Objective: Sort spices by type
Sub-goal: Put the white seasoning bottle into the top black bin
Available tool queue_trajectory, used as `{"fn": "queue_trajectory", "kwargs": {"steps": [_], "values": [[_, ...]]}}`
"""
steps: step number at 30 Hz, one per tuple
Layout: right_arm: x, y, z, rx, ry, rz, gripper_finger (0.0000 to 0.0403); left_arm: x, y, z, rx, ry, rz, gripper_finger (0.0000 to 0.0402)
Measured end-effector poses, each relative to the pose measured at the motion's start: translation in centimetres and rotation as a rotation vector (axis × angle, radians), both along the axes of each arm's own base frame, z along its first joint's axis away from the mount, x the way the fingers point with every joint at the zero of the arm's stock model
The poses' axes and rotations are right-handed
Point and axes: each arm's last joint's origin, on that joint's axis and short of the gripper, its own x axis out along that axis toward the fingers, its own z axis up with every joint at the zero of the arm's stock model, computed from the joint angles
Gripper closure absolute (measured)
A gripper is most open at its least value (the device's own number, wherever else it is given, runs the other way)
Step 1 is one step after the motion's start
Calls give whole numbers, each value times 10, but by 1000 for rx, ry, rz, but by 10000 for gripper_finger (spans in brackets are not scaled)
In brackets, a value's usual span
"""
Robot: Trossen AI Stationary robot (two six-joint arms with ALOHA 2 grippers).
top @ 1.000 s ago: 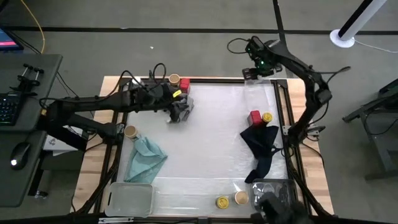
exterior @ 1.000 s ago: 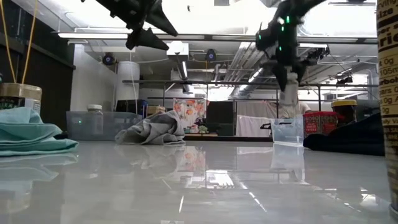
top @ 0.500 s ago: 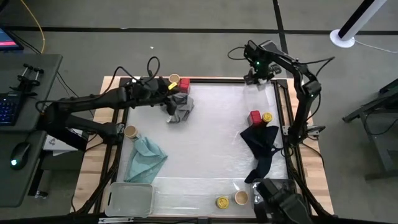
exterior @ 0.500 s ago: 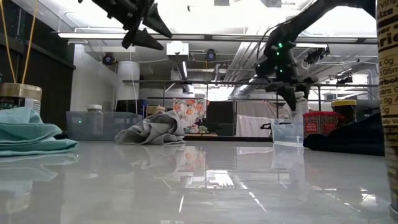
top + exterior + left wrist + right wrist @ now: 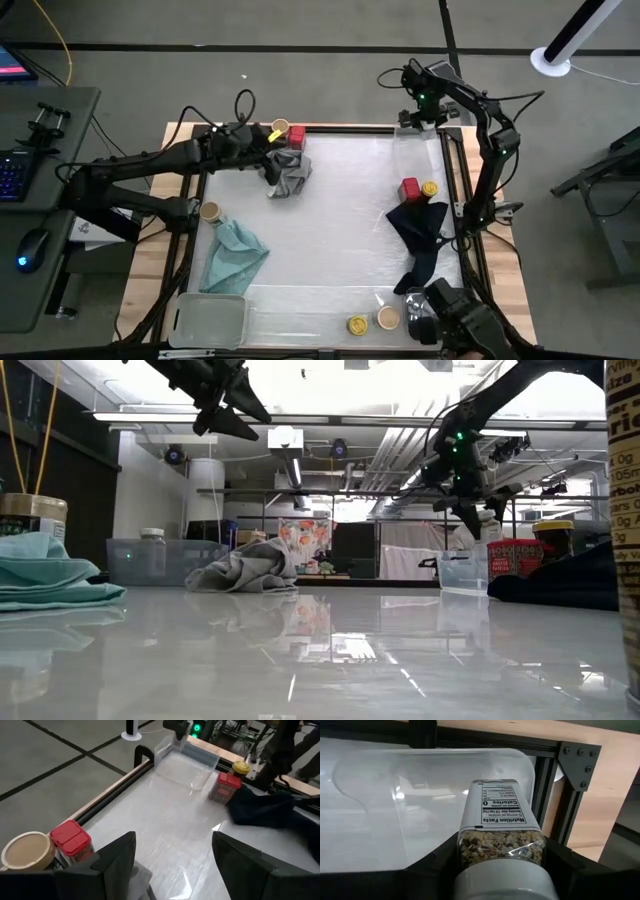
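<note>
The right gripper (image 5: 500, 870) is clamped on a white-capped spice jar (image 5: 499, 837), holding it over a clear tray (image 5: 420, 785) at the table's far right corner. The left gripper (image 5: 172, 852) hangs with its jaws spread above a grey cloth (image 5: 286, 176); a red tin (image 5: 71, 839) and a tan-lidded jar (image 5: 27, 851) stand just beside them.

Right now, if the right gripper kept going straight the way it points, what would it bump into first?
Probably the clear tray. The right gripper, shut on a white-lidded spice jar, points into it, so the jar would likely touch first. Depth is hard to judge.
</note>
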Motion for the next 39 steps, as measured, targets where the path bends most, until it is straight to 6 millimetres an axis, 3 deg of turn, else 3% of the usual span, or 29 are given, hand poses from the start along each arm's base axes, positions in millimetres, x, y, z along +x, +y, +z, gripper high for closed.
{"fn": "queue_trajectory", "kwargs": {"steps": [10,17,20,29,39], "values": [[-6,3,1,9,79,-46,212,0,0,0,7,3,14,151],[-1,2,0,7,34,-23,212,0,0,0,3,2,16,151],[-3,2,-11,44,-44,-42,212,-1,0,0,-1,6,17,151],[-10,5,-44,74,-58,10,212,-2,0,-2,-27,12,29,151],[-19,-4,-46,34,-85,15,212,-2,0,-1,-38,-1,37,151]]}}
